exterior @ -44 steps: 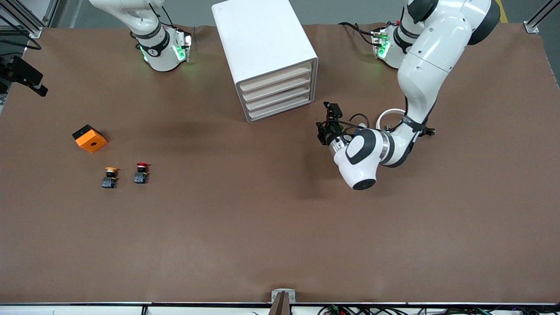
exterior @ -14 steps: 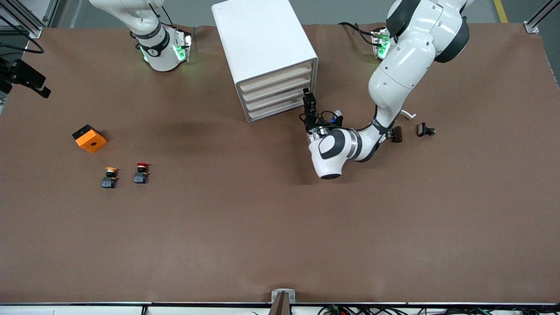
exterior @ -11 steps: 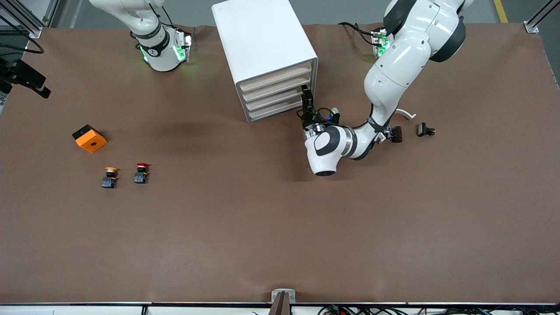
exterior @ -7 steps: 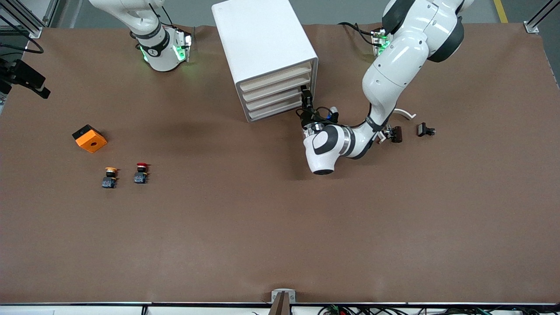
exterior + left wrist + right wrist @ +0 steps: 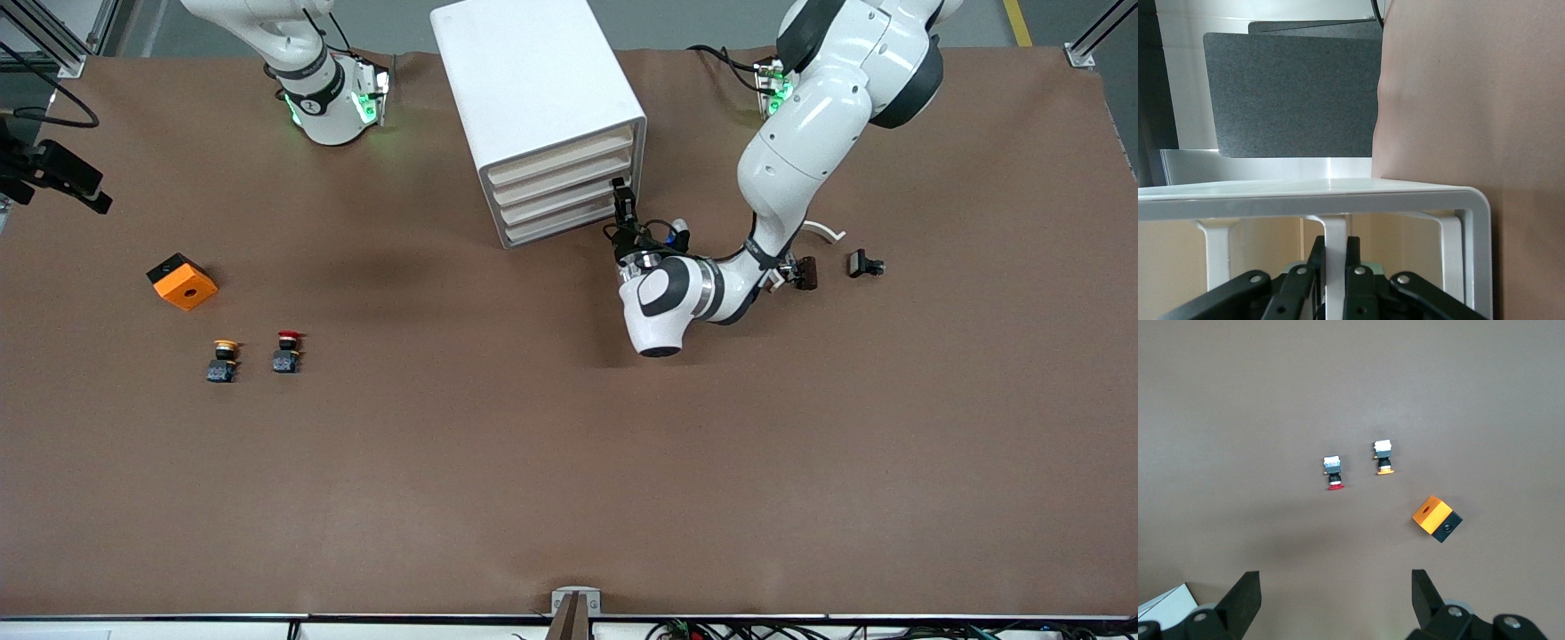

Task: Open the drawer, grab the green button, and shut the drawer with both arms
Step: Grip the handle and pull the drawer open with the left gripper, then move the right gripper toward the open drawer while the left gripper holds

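Note:
The white cabinet (image 5: 533,80) stands mid-table with four cream-fronted drawers, all shut. My left gripper (image 5: 620,197) is at the drawer fronts, at the corner toward the left arm's end. In the left wrist view my left gripper (image 5: 1334,248) is shut on a thin white lip of one lower drawer (image 5: 569,197), with the cabinet frame (image 5: 1338,205) just past it. My right gripper (image 5: 1335,597) is open and empty, high over the table. The green-capped button is hidden.
A red-capped button (image 5: 286,352) (image 5: 1333,473), a yellow-capped button (image 5: 222,360) (image 5: 1383,457) and an orange block (image 5: 182,281) (image 5: 1436,518) lie toward the right arm's end. Small black parts (image 5: 858,263) and a white curved piece (image 5: 822,229) lie beside the left arm.
My left arm has swung from the open table to the cabinet and brought its gripper onto the drawer fronts. It has barely moved in the last half second.

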Controlling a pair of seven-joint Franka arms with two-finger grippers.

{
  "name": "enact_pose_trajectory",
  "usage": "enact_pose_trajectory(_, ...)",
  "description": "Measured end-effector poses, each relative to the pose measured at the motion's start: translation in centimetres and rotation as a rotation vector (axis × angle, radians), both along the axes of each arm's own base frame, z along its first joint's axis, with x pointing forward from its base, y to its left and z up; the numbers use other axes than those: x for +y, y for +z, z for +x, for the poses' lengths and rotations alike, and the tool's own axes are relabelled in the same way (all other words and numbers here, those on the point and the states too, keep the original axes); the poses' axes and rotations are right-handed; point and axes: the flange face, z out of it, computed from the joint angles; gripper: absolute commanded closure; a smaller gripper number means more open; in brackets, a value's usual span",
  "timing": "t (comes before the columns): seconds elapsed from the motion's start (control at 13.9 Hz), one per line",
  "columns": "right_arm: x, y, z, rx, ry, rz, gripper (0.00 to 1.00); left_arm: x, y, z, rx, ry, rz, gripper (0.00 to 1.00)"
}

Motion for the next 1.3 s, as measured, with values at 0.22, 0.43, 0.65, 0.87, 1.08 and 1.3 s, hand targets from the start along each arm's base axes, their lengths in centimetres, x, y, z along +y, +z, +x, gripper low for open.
enact_pose_trajectory(0.22,0.7,-1.6,2.4,0.012,0.013,-0.005,0.00,0.5,-0.1,0.6,-0.006,0.012,0.005,0.86)
enact_pose_trajectory(0.43,0.6,-2.2,3.4,0.019,0.012,-0.008,0.00,1.7,-0.1,2.1,-0.015,0.043,0.015,0.86)
enact_pose_trajectory(0.65,0.6,-2.9,4.1,0.028,0.012,-0.010,0.00,3.3,0.0,4.0,-0.028,0.079,0.019,0.86)
enact_pose_trajectory(0.87,0.7,-4.5,5.0,0.059,0.013,-0.011,0.00,4.6,0.3,5.9,-0.053,0.110,0.025,0.86)
enact_pose_trajectory(1.08,0.6,-7.7,6.5,0.110,0.011,-0.012,0.00,5.6,0.6,7.4,-0.071,0.136,0.029,0.86)
enact_pose_trajectory(1.3,0.5,-9.0,7.2,0.129,0.009,-0.015,0.00,6.5,0.6,8.3,-0.075,0.160,0.027,0.86)
